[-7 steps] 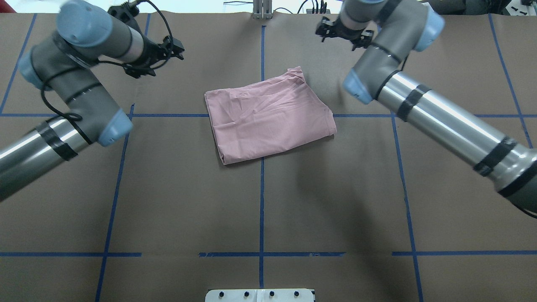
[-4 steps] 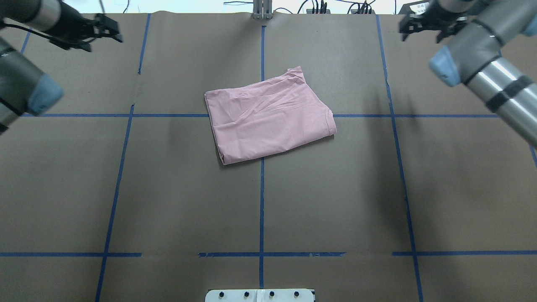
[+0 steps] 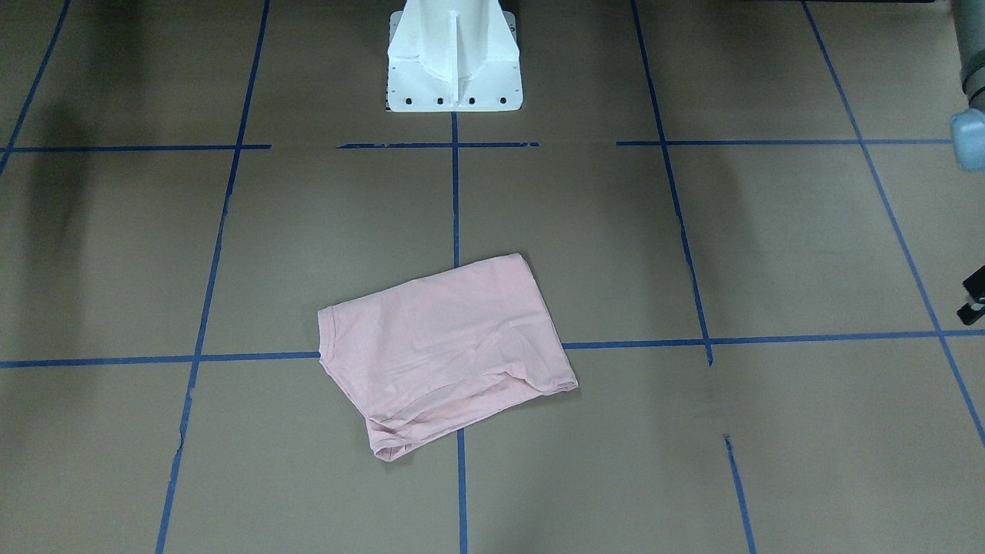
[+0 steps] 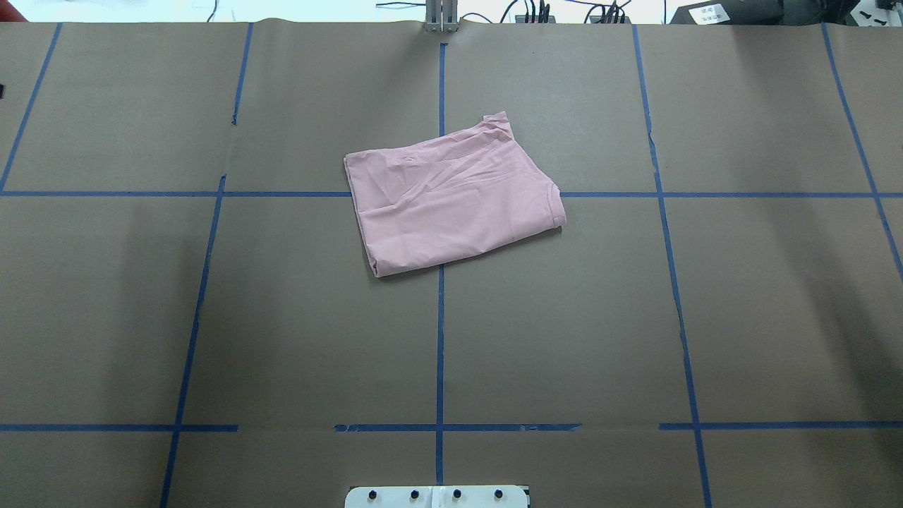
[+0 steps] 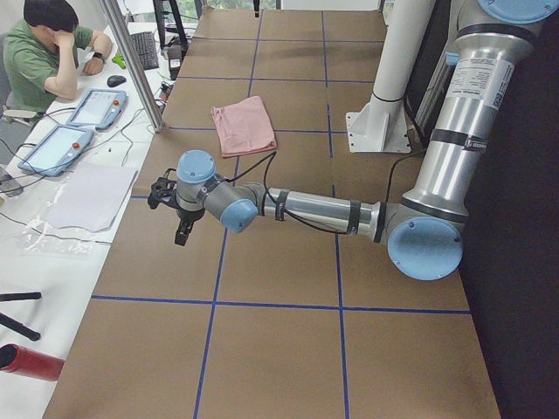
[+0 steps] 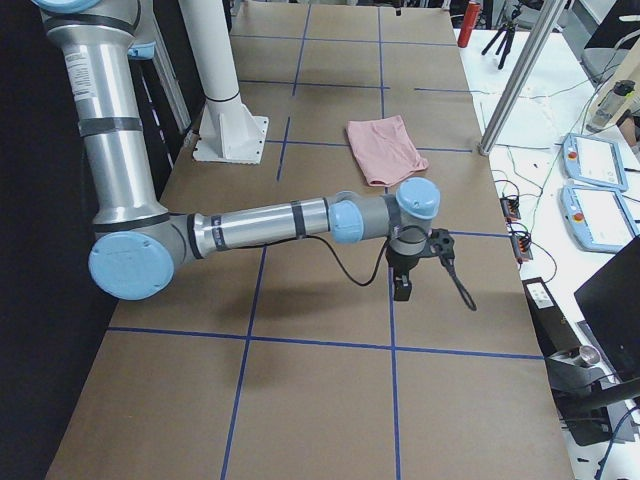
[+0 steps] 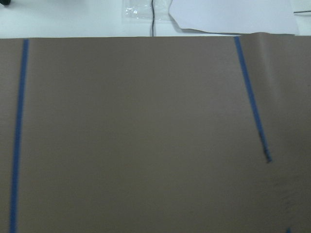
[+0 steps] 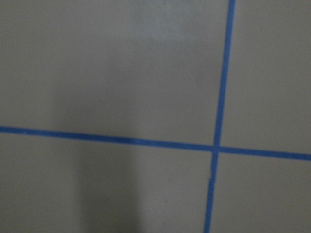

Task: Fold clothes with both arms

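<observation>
The pale pink T-shirt (image 4: 451,201) lies folded into a rough rectangle, plain side up, near the middle of the brown table; it also shows in the front view (image 3: 446,354). No gripper touches it. Both arms are out of the overhead view. My left gripper (image 5: 180,234) hangs over the table's left end, far from the shirt (image 5: 244,125). My right gripper (image 6: 402,290) hangs over the right end, apart from the shirt (image 6: 385,148). The left gripper is open; I cannot tell whether the right one is open or shut. Both wrist views show brown paper and blue tape, the left one also the white desk beyond the table edge.
The white pedestal (image 3: 452,58) stands at the robot's side of the table. Blue tape lines grid the brown cover. A seated operator (image 5: 48,52), pendants (image 5: 54,147) and a metal post (image 5: 131,65) are beyond the far edge. Part of the left arm (image 3: 969,138) shows at the front view's right edge.
Both arms have swung outward from beside the shirt toward the table's two ends and left the overhead view. The shirt has not moved.
</observation>
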Controlling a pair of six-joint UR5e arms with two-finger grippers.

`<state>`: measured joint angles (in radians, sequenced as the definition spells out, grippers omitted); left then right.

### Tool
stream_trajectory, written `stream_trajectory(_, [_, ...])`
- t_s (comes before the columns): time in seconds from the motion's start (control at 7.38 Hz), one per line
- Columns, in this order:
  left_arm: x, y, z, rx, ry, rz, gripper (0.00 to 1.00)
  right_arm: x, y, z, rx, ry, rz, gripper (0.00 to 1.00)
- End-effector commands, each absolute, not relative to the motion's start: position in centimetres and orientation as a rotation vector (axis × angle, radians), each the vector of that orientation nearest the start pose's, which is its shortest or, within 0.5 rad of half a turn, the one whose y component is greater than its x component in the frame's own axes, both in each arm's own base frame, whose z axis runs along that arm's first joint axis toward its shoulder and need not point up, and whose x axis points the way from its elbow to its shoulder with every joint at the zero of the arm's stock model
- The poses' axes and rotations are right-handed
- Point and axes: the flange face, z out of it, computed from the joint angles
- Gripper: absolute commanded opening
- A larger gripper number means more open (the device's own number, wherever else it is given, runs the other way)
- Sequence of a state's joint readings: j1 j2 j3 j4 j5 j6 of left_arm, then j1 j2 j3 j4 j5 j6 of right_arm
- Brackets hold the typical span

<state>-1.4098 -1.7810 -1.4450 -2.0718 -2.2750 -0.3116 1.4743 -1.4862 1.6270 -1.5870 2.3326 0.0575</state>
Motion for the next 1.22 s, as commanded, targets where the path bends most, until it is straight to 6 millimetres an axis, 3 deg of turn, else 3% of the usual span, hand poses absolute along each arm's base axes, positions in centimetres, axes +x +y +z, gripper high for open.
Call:
stream_trajectory(0.0, [-5.0, -55.0, 63.4, 0.418, 0.731, 0.276, 1.0, 7.4, -46.4, 64.8, 0.071, -0.803, -0.111, 1.0])
stream_trajectory(0.14, [-5.4, -52.1, 65.7, 0.418, 0.784, 0.35, 1.0, 7.7, -44.5, 66.5, 0.053, -0.812, -0.085, 1.0])
stream_trajectory(0.27, [-5.5, -49.4, 68.2, 0.399, 0.777, 0.341, 1.0, 7.7, -44.4, 66.7, 0.056, -0.808, -0.082, 1.0])
stream_trajectory(0.41, [-6.1, -49.0, 69.6, 0.391, 0.668, 0.333, 1.0, 7.6, -44.5, 66.3, 0.066, -0.814, -0.081, 1.0])
stream_trajectory(0.68, [-6.3, -52.5, 67.8, 0.34, 0.58, 0.291, 1.0, 7.6, -44.5, 66.4, 0.063, -0.812, -0.08, 1.0])
stream_trajectory(0.81, [-5.8, -54.2, 65.2, 0.268, 0.58, 0.278, 1.0, 7.6, -44.5, 66.3, 0.063, -0.814, -0.079, 1.0])
stream_trajectory(1.08, [-5.3, -53.3, 60.1, 0.166, 0.621, 0.254, 1.0, 7.6, -44.4, 66.5, 0.058, -0.813, -0.076, 1.0])
